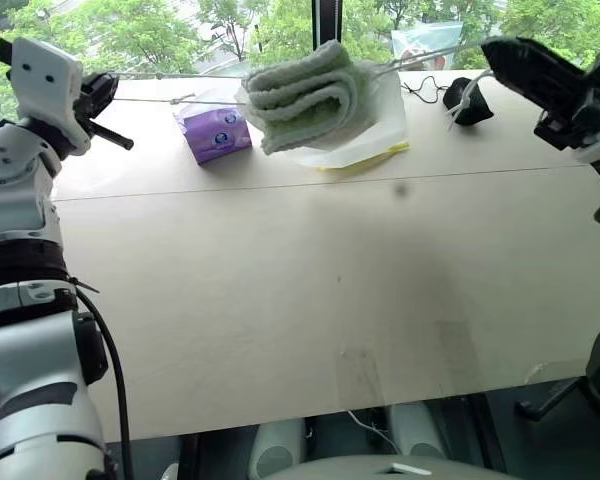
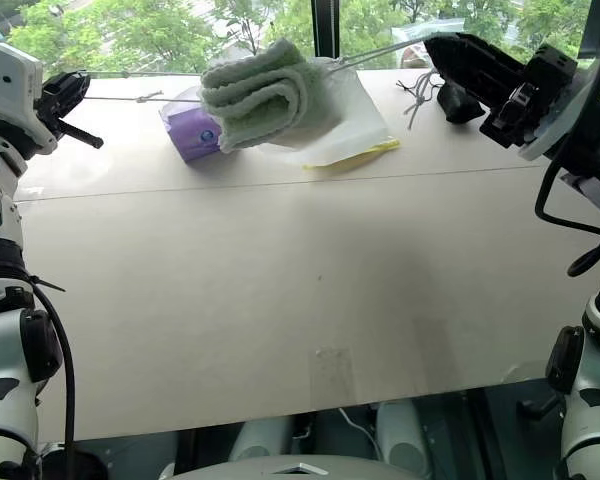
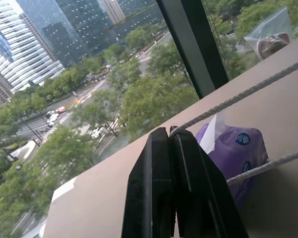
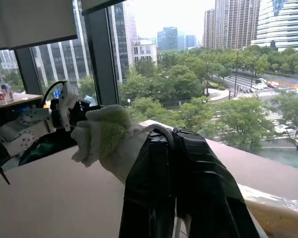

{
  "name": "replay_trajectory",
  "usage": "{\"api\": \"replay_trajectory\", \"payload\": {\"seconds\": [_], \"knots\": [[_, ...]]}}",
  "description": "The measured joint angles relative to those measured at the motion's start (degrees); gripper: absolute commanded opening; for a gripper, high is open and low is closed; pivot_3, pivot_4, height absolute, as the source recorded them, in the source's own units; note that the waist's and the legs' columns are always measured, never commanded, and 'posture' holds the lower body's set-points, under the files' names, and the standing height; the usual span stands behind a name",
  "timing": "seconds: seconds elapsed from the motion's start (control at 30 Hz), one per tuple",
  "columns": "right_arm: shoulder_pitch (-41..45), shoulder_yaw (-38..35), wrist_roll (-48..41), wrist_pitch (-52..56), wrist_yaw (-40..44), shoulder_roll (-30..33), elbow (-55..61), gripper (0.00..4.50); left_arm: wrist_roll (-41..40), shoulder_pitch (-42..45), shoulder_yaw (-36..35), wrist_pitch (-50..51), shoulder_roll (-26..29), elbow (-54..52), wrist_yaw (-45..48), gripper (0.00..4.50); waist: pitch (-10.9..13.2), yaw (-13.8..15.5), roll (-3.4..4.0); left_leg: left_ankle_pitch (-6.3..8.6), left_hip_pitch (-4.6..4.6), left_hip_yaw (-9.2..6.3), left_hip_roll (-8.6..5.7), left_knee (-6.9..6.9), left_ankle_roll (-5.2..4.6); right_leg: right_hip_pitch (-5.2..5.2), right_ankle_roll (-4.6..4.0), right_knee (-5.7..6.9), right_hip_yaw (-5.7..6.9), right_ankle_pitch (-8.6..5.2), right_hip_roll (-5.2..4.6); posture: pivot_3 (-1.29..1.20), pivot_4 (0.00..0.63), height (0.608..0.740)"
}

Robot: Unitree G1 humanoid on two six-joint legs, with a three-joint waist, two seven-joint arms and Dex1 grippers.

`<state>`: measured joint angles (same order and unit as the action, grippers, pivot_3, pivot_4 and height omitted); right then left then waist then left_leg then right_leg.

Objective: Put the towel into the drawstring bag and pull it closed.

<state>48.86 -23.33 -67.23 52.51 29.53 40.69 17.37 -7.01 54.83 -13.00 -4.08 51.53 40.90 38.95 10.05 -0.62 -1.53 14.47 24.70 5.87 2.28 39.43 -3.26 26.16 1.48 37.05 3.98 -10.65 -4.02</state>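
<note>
The pale green towel [image 1: 305, 95] sits folded inside the thin white drawstring bag [image 1: 385, 115], which hangs above the far part of the table. White cords [image 3: 238, 96] run out tight from the bag's mouth to both sides. My left gripper [image 1: 108, 95] is raised at the far left, shut on the cord ends, as the left wrist view shows [image 3: 171, 134]. On the far right my right gripper [image 1: 492, 47] is shut on the opposite cord. The right wrist view has the towel [image 4: 102, 134] and bag fabric [image 4: 134, 151] right before its closed fingers.
A purple tissue pack [image 1: 215, 132] lies on the table behind the bag. The hanging bag has a yellow strip [image 1: 368, 157]. A small black pouch with a cord [image 1: 470, 100] sits at the far right. The pale tabletop [image 1: 310, 300] stretches toward me.
</note>
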Motion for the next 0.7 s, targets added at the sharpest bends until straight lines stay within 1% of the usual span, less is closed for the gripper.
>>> {"api": "replay_trajectory", "payload": {"seconds": [0.07, 0.17, 0.27, 0.33, 0.4, 0.43, 0.53, 0.7], "knots": [[4.43, -0.52, -4.22, 0.31, -2.22, 1.22, -0.82, 0.0, 0.05, 2.9, 0.2, 0.56, 1.57, 0.38, 2.27, 0.06, 0.0, -0.06, 0.0, 0.0, 0.0, 0.01, 0.0, -0.02, 0.0, 0.0, 0.0, -0.03, -0.01, 0.0, 0.0, 0.0, 0.15, 0.74], [6.58, -1.15, -7.19, 0.65, -3.64, 2.11, -1.12, 0.0, 0.25, 5.12, 0.72, 0.56, 3.14, 1.14, 4.36, 0.06, -0.01, -0.02, -0.01, 0.01, -0.04, 0.01, 0.0, -0.03, -0.01, -0.04, 0.0, -0.07, 0.0, 0.0, 0.0, 0.0, 0.15, 0.74], [6.58, 0.49, -7.36, 0.89, -4.47, 2.1, -1.47, 0.0, 0.36, 5.88, 1.45, 0.82, 3.28, 2.55, 5.15, 0.06, -0.01, -0.01, -0.01, 0.01, -0.02, 0.05, 0.0, -0.01, -0.02, -0.04, 0.0, -0.04, -0.02, 0.0, 0.0, 0.0, 0.15, 0.74], [6.55, 2.38, -5.93, 0.85, -4.38, 2.12, -1.3, 0.0, 0.08, 5.87, 1.66, 1.27, 2.96, 2.45, 5.86, 0.06, -0.02, -0.02, -0.01, 0.01, -0.02, 0.04, 0.0, 0.0, -0.02, -0.04, 0.0, -0.02, -0.01, 0.0, 0.0, 0.0, 0.15, 0.74], [5.56, 4.02, -4.07, 0.52, -3.66, 2.13, -0.33, 0.0, -1.57, 4.77, 1.55, 2.59, 1.82, -0.77, 7.52, 0.06, -0.02, 0.07, -0.02, 0.01, 0.0, 0.01, 0.01, 0.01, -0.02, -0.05, 0.0, -0.02, -0.01, 0.0, -0.01, 0.0, 0.15, 0.74], [5.1, 5.64, -3.37, 0.51, -3.34, 1.7, 0.08, 0.0, -3.03, 3.5, 1.63, 3.4, 0.39, -4.42, 8.97, 0.06, -0.02, 0.23, -0.02, 0.01, 0.04, -0.01, 0.0, 0.02, -0.02, -0.04, 0.0, -0.03, -0.01, 0.0, -0.02, 0.0, 0.15, 0.74], [4.93, 7.32, -3.47, 0.52, -2.87, 0.55, 0.66, 0.0, -6.22, 2.15, 1.82, 6.26, -1.89, -10.35, 11.21, 0.06, -0.02, 0.22, -0.02, 0.01, 0.06, -0.01, 0.0, 0.04, -0.02, -0.03, 0.0, -0.06, -0.02, 0.0, -0.01, 0.0, 0.15, 0.74], [5.31, 7.33, -3.74, 0.52, -2.13, 0.76, 0.85, 0.0, -11.34, 2.23, 0.72, 11.91, -1.6, -16.28, 14.42, 0.06, -0.02, -0.14, -0.02, 0.0, -0.02, 0.0, 0.01, 0.03, -0.01, -0.03, 0.0, -0.01, -0.04, 0.0, 0.02, 0.0, 0.15, 0.74]]}}
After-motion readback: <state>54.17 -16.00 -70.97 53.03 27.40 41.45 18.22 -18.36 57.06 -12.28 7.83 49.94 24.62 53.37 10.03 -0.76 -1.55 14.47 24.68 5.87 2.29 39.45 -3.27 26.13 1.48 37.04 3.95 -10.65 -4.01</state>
